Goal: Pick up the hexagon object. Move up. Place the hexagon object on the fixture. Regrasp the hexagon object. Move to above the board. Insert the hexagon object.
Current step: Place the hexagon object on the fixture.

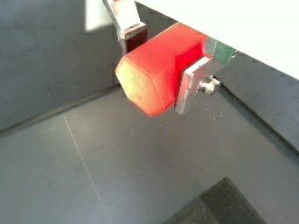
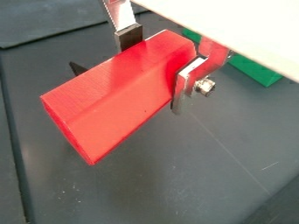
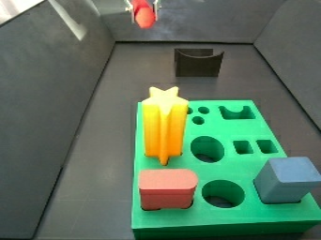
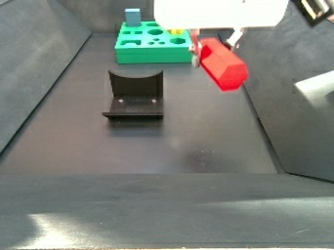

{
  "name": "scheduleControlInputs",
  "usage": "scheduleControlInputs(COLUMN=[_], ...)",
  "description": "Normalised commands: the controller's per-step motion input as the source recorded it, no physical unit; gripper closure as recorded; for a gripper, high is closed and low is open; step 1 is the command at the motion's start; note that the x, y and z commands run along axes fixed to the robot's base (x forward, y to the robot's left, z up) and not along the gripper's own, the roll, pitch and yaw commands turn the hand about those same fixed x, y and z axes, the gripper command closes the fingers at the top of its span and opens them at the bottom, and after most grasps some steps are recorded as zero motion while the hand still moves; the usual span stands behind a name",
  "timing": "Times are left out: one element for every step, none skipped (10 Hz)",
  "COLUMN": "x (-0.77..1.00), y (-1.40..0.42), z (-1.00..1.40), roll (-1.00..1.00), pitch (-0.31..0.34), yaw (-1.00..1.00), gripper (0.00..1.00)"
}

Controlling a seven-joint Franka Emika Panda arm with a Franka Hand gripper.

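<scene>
Hand [image 2: 158, 61] is up in the air, well clear of the floor, pinching the hexagon object [image 2: 117, 101] between its two silver fingers [image 2: 191, 83]; the red prism sticks out sideways from the grip, hex end face visible in a wrist view [image 1: 146, 87]. In a side view the hand [image 4: 216, 44] hangs at about 1 o'clock from the fixture [image 4: 135, 96], with the hexagon object [image 4: 224, 66] tilted, off to the side of the notch and apart from it (not touching anything but the pads). Fixture sits on the dark floor, notch up, empty. In a side view the red piece [image 3: 145, 13] shows at the 12 o'clock edge, above and beyond the fixture [image 3: 197, 62]. The board [image 3: 245, 211] lies on the floor nearer that camera, carrying a yellow star [image 3: 164, 122], a salmon-pink block [image 3: 166, 188] and a blue-grey block [image 3: 287, 180]; several holes open.
</scene>
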Motion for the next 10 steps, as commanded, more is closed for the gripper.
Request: scheduleControlInputs(x=[-0.01, -0.01, 0.0, 1.0, 1.0, 1.0, 1.0, 1.0, 1.0, 1.0], y=[-0.02, -0.02, -0.02, -0.31, -0.31, -0.26, -0.24, -0.22, -0.19, -0.17], z=[0.77, 0.55, 0.43, 0.24, 0.18, 0.16, 0.15, 0.14, 0.12, 0.11], roll=[-0.06, -0.07, -0.08, 0.05, 0.05, 0.04, 0.05, 0.05, 0.05, 0.05], pitch=[0.02, 0.028, 0.033, -0.046, -0.013, 0.019, 0.056, 0.088, 0.123, 0.135], yaw=[0.02, 0.02, 0.02, -1.0, -1.0, -0.79, -0.47, -0.3, -0.17, -0.13], gripper=[1.0, 1.0, 1.0, 1.0, 1.0, 1.0, 1.0, 1.0, 1.0, 1.0])
